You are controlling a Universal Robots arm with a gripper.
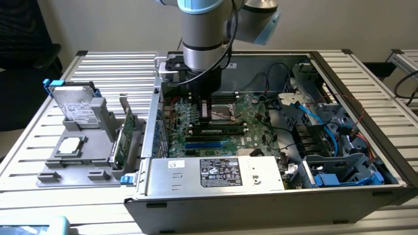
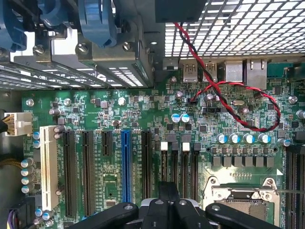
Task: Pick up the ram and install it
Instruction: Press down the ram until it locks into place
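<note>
**Sam:** Green board everywhere! Where is the ram (image 1: pixel 220 130)?

**Mia:** It stands on edge in its slot on the motherboard (image 1: pixel 255 122). That is in the middle of the open computer case (image 1: pixel 274 196), just under the arm (image 1: pixel 203 44). The blue slot (image 1: pixel 207 144) is a bit nearer to us.

**Sam:** Are the jaws holding it?

**Mia:** The jaws are pressed together, right over the ram. I cannot tell if they touch it.

**Sam:** What could go wrong?

**Mia:** If the ram sits crooked and the arm pushes down, I think it could bend or snap. The closed jaws could also slip off its thin edge and bump the little parts. The red and black wire (image 2: pixel 211 87) is farther off, so it looks safe.
</note>
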